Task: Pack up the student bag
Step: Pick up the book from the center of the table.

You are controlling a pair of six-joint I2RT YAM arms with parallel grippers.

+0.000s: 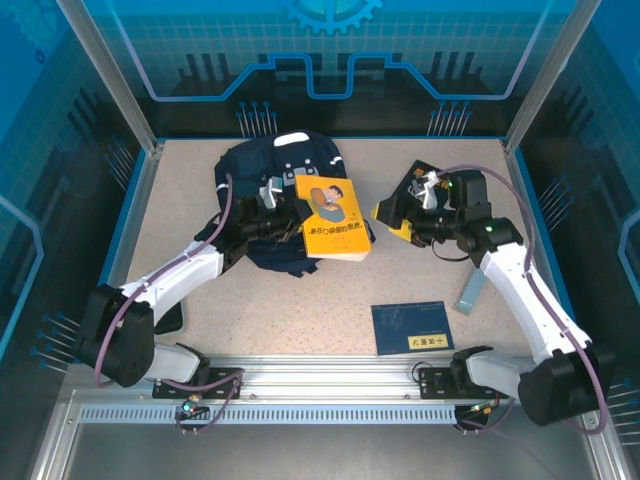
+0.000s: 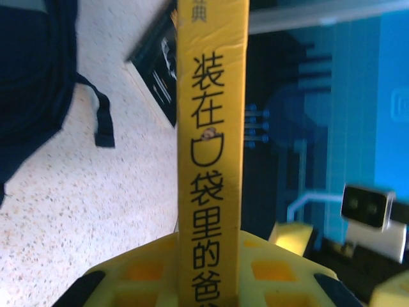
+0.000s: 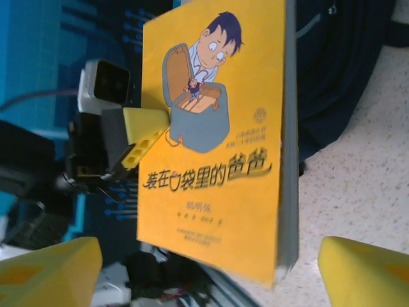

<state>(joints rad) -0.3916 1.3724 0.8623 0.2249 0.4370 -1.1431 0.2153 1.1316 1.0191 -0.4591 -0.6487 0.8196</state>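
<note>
The student bag (image 1: 270, 165) lies crumpled, navy blue, at the back middle of the table, and shows as dark fabric (image 2: 32, 70) (image 3: 339, 70) in both wrist views. A yellow paperback book (image 1: 333, 218) with a cartoon boy on its cover is held up over the bag's right edge. My left gripper (image 1: 290, 210) is shut on its spine side; the spine (image 2: 211, 160) runs up between the yellow fingers (image 2: 140, 272). My right gripper (image 1: 392, 215) stands open just right of the book, its fingertips (image 3: 364, 268) wide apart on either side of the cover (image 3: 217, 141), not touching it.
A dark blue booklet (image 1: 412, 326) lies flat near the front right. A light blue slim item (image 1: 470, 290) lies beside the right arm. A black object (image 1: 415, 180) sits behind the right gripper. A bag strap (image 2: 102, 121) trails on the speckled table.
</note>
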